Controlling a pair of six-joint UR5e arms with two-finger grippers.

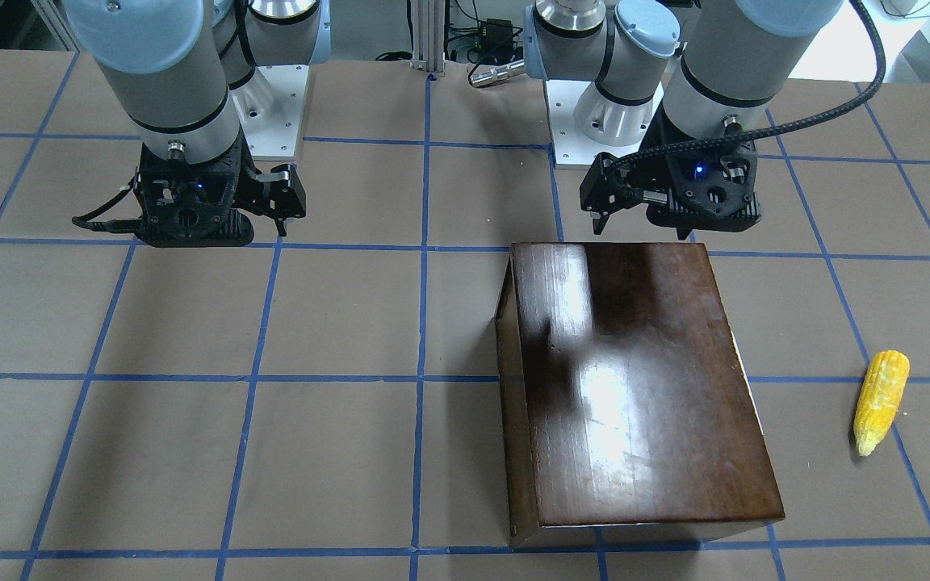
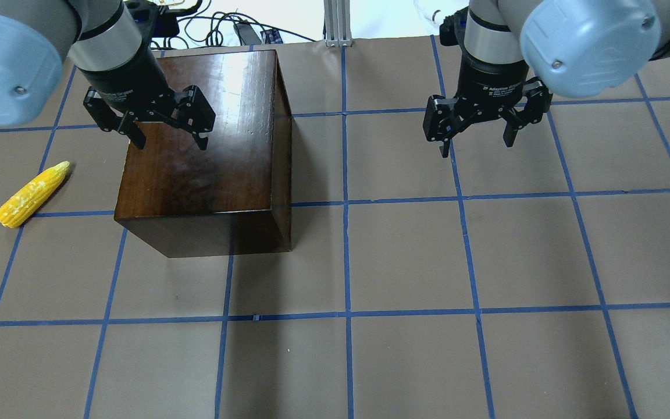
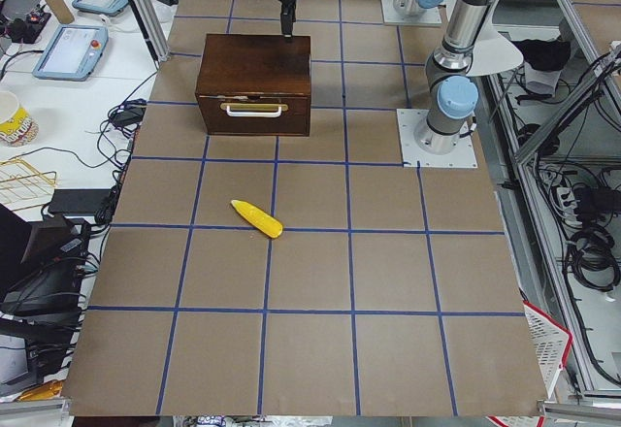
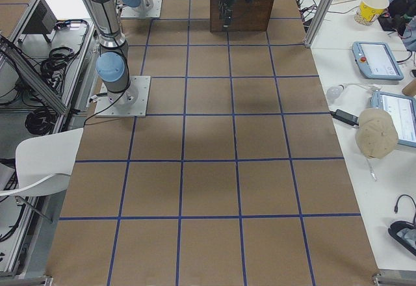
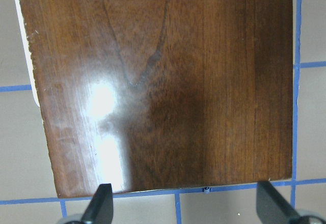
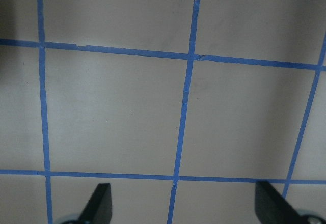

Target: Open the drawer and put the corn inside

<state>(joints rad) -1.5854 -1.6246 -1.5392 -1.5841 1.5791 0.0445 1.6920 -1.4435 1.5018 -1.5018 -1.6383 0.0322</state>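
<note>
The glossy dark-brown box (image 2: 201,157) stands on the robot's left half of the table. Its drawer (image 3: 254,116) is pushed in, and the front with a pale handle shows in the exterior left view. The yellow corn (image 2: 32,194) lies on the table beyond that front, apart from the box (image 1: 643,379); the front-facing view has the corn (image 1: 881,401) at its right. My left gripper (image 2: 169,142) hangs open above the box top (image 5: 168,81), holding nothing. Over bare table on the other side, my right gripper (image 2: 477,146) is also open and empty.
Brown paper with blue tape lines (image 2: 346,262) covers the table. Both arm bases (image 1: 602,121) stand at the robot's edge. Side benches hold tablets (image 4: 376,60), a cup (image 4: 374,6) and cables.
</note>
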